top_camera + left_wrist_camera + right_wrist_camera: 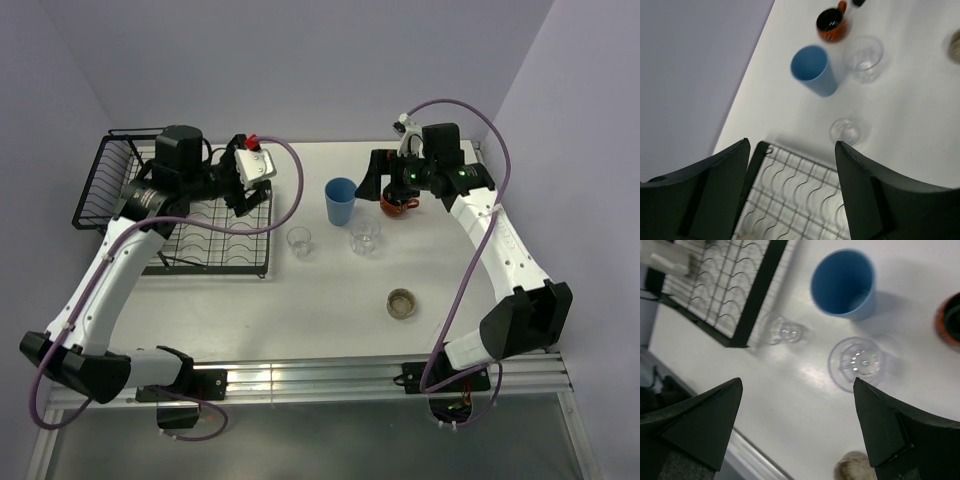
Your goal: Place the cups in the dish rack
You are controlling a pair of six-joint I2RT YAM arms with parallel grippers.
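I see left gripper (pixel 791 150) open, empty, over the dish rack (pixel 100 190); right gripper (pixel 797 385) wide open near blue tumbler (pixel 341 200), clear glasses (pixel 299 241) (pixel 365 237) mid table (pixel 300 320)

The black wire dish rack (pixel 210 240) lies at the far left of the bench: a flat slotted tray with a taller basket at its left end. Just right of the rack a clear glass (pixel 299 241) stands upright, and a second clear glass (pixel 366 236) stands further right. The blue tumbler (pixel 341 201) stands upright behind the two. An orange cup (pixel 831 23) with a dark inside is farthest from the rack. A low brownish cup (pixel 402 303) sits nearer the bench's front edge.
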